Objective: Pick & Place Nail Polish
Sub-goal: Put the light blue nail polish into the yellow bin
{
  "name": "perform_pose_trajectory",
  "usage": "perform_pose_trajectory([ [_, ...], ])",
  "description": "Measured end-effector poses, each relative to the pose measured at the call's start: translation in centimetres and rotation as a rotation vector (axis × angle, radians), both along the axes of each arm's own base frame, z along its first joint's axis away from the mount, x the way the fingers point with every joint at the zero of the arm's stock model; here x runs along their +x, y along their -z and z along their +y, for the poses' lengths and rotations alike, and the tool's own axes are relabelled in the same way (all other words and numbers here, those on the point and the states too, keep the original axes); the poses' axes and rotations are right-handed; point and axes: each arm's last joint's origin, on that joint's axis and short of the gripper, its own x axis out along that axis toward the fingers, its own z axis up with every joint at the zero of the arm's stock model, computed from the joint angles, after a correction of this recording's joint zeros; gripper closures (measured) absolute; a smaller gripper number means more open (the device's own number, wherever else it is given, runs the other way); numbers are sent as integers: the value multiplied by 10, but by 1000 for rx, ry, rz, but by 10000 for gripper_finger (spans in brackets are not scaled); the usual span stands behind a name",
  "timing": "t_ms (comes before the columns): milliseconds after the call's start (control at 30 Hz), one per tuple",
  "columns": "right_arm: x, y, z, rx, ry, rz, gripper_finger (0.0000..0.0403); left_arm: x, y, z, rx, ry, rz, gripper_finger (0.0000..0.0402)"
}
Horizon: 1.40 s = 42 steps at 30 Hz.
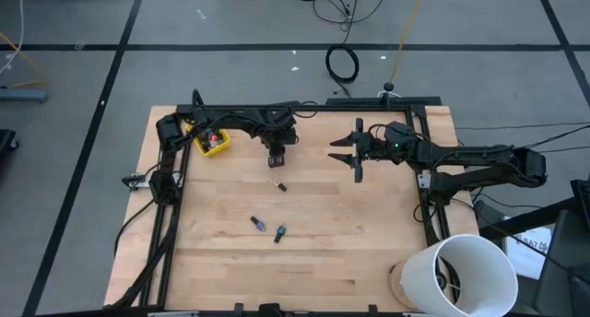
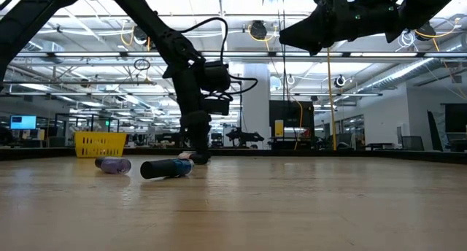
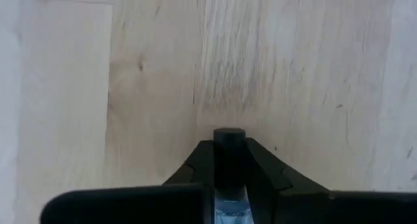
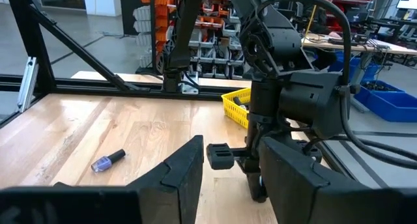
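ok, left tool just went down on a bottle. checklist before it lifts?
1. Left tool shut on a nail polish bottle: ok, the dark cap sits between the fingers.
2. Grip centred: ok, the cap is in the middle of the gap in the left wrist view.
3. Yellow bin in place for the drop: ok, at the table's far left corner.
4. Right tool clear of the left arm's path: ok, it hangs above the table to the right, holding nothing.
5. Bottles left on the table: not ok, three remain.
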Motion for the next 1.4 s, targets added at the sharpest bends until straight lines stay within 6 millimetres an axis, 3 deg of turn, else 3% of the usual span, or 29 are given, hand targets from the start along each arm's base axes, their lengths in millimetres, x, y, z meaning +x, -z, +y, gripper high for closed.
perform_pose_trajectory([
  [333,0,0,0,17,1,-1,264,2,-11,-9,49,-19,1,366],
  [633,0,0,0,19,2,2,264,-9,-72,-18,125,-31,-135,366],
  [767,0,1,0,22,2,13,264,-20,-105,-22,139,-21,-264,366],
  [933,0,3,0,28,2,33,264,-41,-129,-32,141,3,-437,366],
  [1200,-1,5,0,37,2,50,264,-90,-133,-54,157,-32,-601,366],
  [1400,-1,5,0,38,3,52,264,-132,-115,-63,168,-175,-672,366],
])
